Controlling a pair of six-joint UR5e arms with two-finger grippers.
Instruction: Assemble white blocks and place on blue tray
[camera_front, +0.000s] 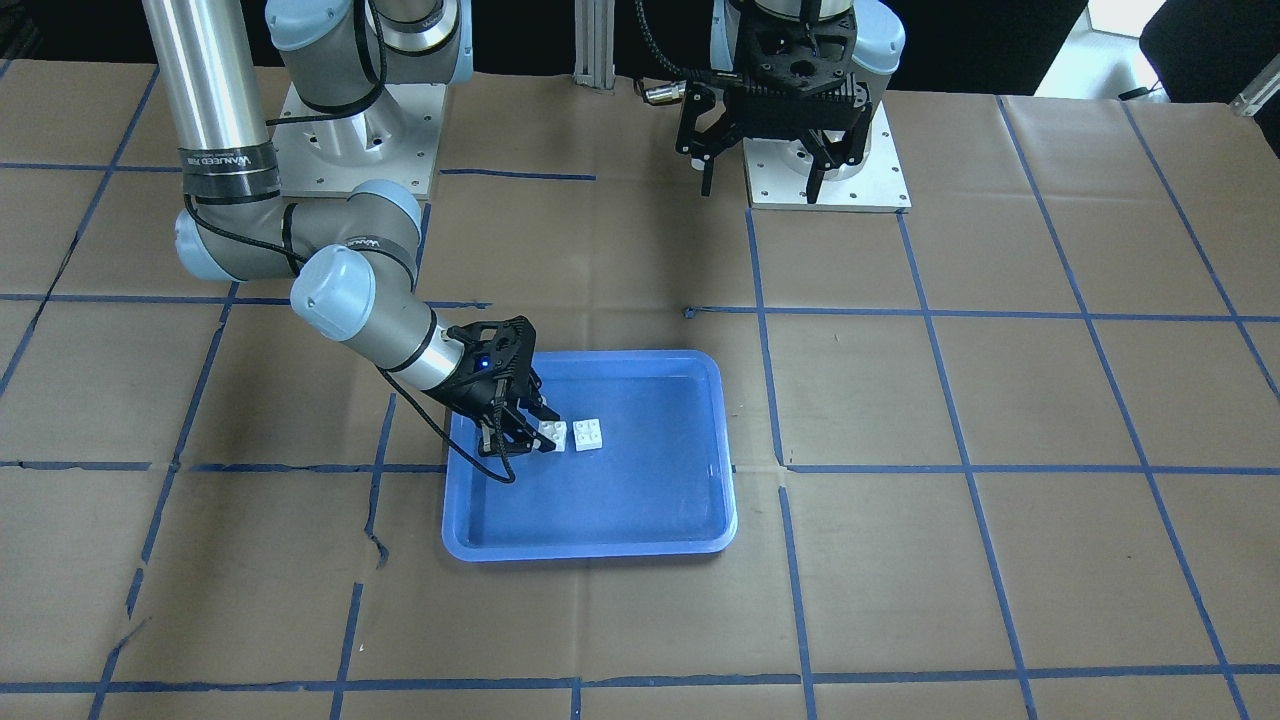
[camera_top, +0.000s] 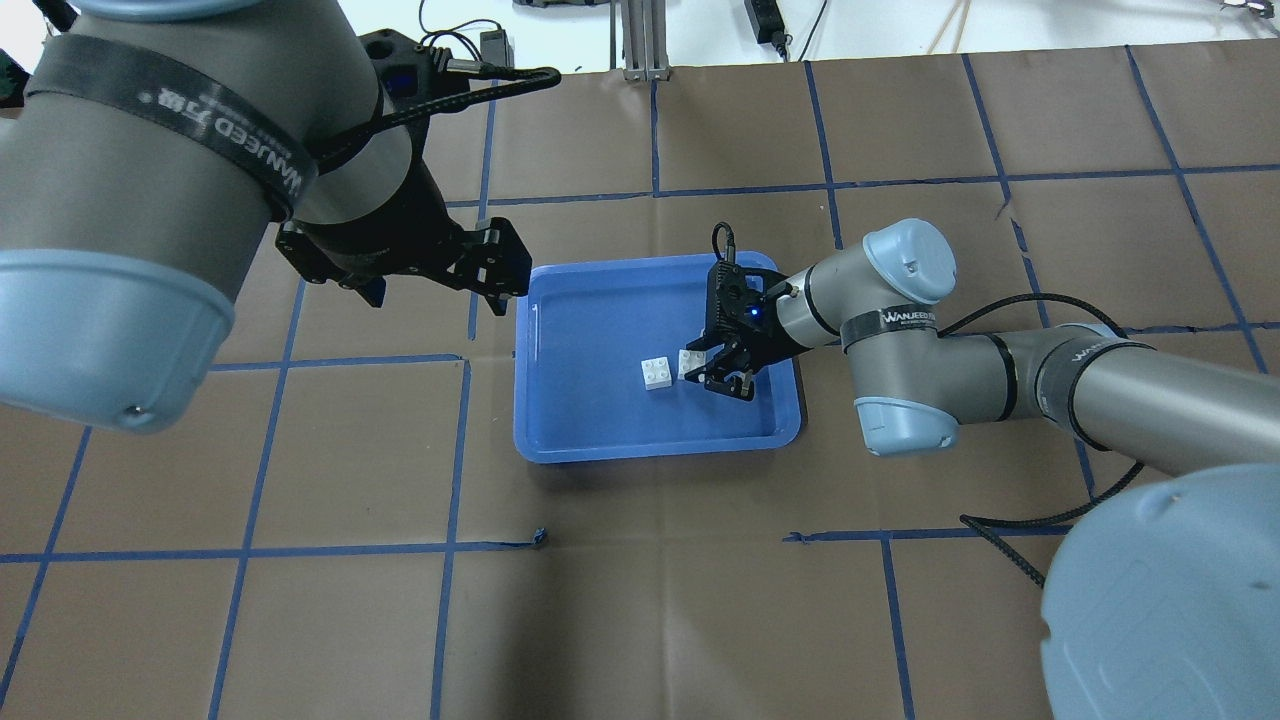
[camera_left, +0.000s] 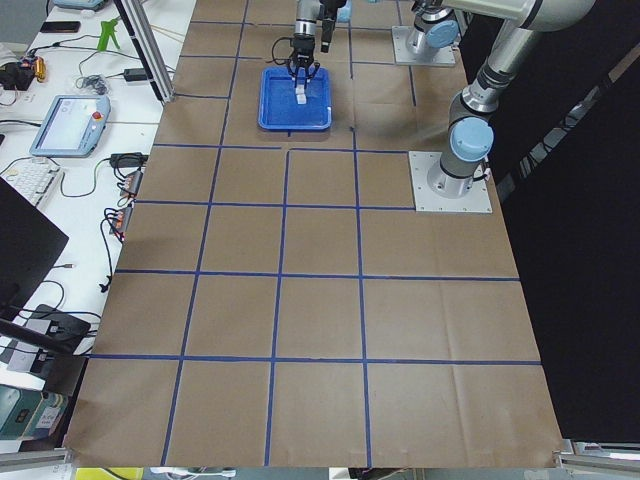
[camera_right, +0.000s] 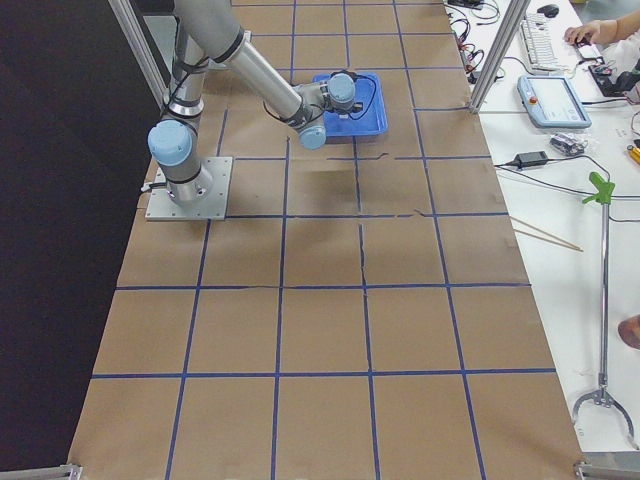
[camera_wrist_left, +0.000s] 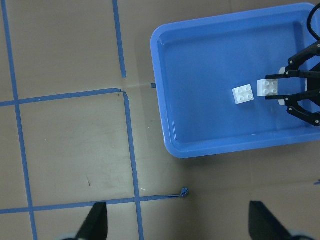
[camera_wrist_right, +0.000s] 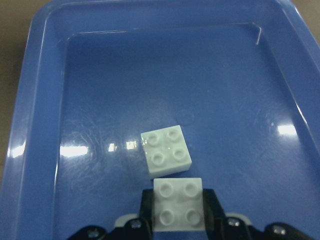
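The blue tray (camera_front: 600, 548) lies mid-table; it also shows in the overhead view (camera_top: 650, 452). One white block (camera_front: 588, 433) sits studs up on the tray floor, also seen from the right wrist (camera_wrist_right: 166, 150). My right gripper (camera_front: 535, 440) is low inside the tray, shut on the second white block (camera_wrist_right: 177, 205), which it holds studs up right beside the first (camera_top: 657, 373). I cannot tell whether the held block (camera_top: 690, 363) touches the tray floor. My left gripper (camera_front: 760, 185) is open and empty, raised high near its base. Its wrist view looks down on the tray (camera_wrist_left: 200, 125).
Brown paper with blue tape grid lines (camera_top: 460, 450) covers the table. The arms' metal base plates (camera_front: 830, 170) stand at the robot's side. Desks with a teach pendant (camera_right: 555, 100) and cables flank the table's far side.
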